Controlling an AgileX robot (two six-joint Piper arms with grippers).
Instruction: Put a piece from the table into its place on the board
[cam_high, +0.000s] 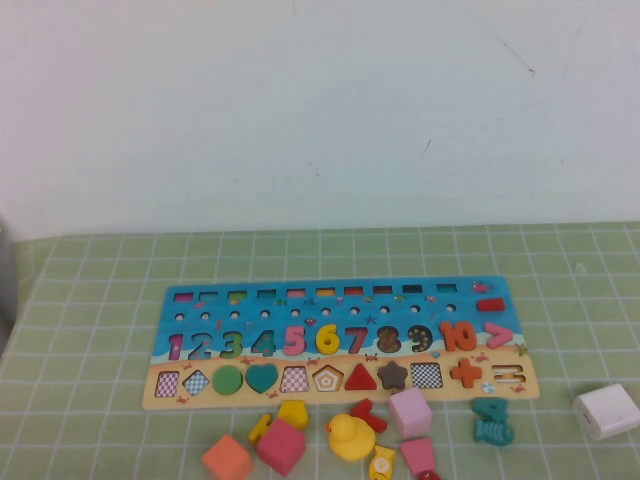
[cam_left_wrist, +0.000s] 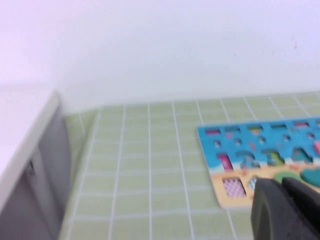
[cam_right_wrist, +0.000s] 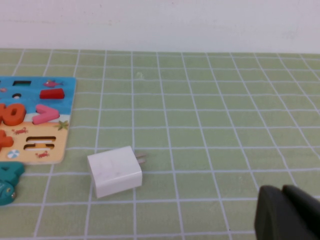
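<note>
- Left gripper (cam_left_wrist: 281, 184): dark fingers drawn together with nothing between them. It is raised on the robot's side of the board's left end and is outside the high view.
- Right gripper (cam_right_wrist: 282, 190): fingers likewise closed and empty. It sits over bare worktop (cam_right_wrist: 225, 125), near the white plug block (cam_right_wrist: 115, 171) and beyond the board's right end. It is also outside the high view.
- Board (cam_high: 170, 345): lies flat and square to the robot, with numerals 1 to 10 along its blue part and shapes along its tan strip.
- Piece, yellow "6" (cam_high: 327, 340): sits in the numeral row between the pink 5 (cam_high: 294, 341) and the 7 (cam_high: 356, 340), apparently level with them. By this evidence it is already placed.
- Loose items along the board's near edge: yellow angular piece (cam_high: 293, 412), rubber duck (cam_high: 348, 437), pink cubes, orange cube and a teal piece (cam_high: 492, 421).
- Handling note (a judgement):
  - The step in hand looks like confirming the seating and staying clear.
  - Keep both grippers raised and away from the board so no numeral is knocked.
  - If the 6 proves proud of its recess, press it straight down with closed fingertips and do not push sideways, because the board may slide on the mat.
  - Approach from the near edge above the loose items so they are not swept along.
</note>
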